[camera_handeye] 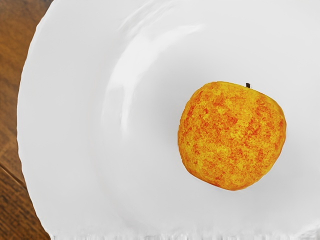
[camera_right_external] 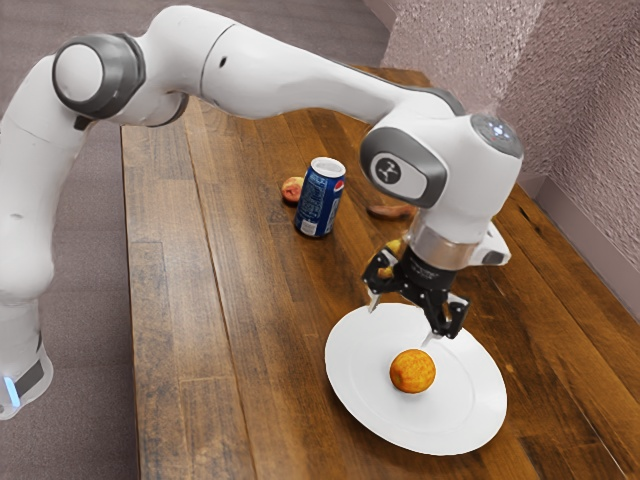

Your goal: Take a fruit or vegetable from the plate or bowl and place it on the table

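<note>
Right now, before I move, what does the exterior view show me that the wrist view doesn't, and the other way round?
Exterior view: the arm, the gripper with its jaws apart above the plate, the blue can, a reddish fruit beside it and a yellow thing partly behind the gripper.

Wrist view: the dark stem on the fruit.

Both: the orange-yellow fruit resting on the white plate, and the wooden table.

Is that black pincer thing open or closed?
Open: in the exterior view, the pincer has its two fingers well apart, gripping nothing, while the orange-yellow fruit sits on the white plate.
</note>
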Motion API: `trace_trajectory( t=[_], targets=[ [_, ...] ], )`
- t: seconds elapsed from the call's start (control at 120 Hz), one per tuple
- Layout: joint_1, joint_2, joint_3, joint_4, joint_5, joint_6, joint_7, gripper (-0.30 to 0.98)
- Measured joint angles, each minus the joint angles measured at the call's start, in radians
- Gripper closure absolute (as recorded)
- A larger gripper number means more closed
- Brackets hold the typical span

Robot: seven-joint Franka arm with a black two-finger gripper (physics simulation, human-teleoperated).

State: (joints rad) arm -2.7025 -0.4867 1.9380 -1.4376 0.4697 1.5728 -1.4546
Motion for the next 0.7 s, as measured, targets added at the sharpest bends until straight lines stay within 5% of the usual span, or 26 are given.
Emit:
trace_trajectory(
  t=[0.2,0.7],
  targets=[
    [-0.079,-0.049,0.041,0.017,0.004,0.011,0.016,0.0],
    [-0.058,-0.085,0.118,0.021,0.033,0.019,0.057,0.0]
  ],
)
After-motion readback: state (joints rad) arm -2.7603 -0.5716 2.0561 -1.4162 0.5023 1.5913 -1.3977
